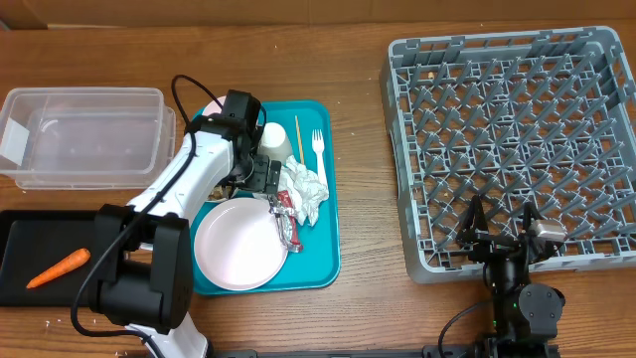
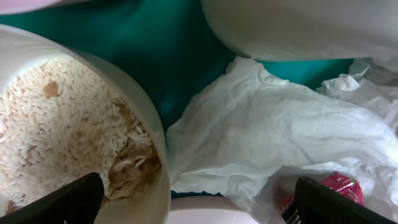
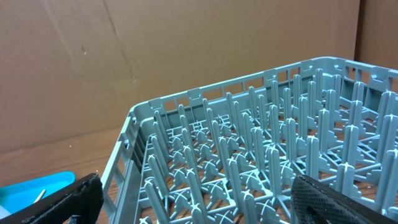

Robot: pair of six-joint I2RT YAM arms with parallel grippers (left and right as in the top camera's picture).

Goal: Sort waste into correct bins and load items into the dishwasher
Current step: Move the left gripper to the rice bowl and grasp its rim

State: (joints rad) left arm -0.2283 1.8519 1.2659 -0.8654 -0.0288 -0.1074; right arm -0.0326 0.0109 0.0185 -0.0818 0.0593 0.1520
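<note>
My left gripper (image 1: 266,177) is open, low over the teal tray. In the left wrist view its fingers (image 2: 199,202) straddle the rim of a white bowl (image 2: 158,155) filled with rice and nut scraps (image 2: 68,130); the left finger is over the rice. A crumpled white napkin (image 2: 249,130) (image 1: 306,189) lies beside the bowl, with the red-and-white wrapper (image 2: 339,183) (image 1: 288,221) at its edge. The pink plate (image 1: 238,244), white cup (image 1: 275,141), fork (image 1: 318,154) and stick (image 1: 297,134) are on the tray. My right gripper (image 1: 502,234) (image 3: 193,199) is open and empty at the front edge of the grey dish rack (image 1: 517,139) (image 3: 261,143).
The clear tub (image 1: 84,134) stands at the far left, with nothing in it. The black tray (image 1: 20,249) in front of it holds the carrot piece (image 1: 58,267). The teal serving tray (image 1: 328,249) (image 2: 161,50) lies between the bins and the rack. A cardboard wall stands behind the table.
</note>
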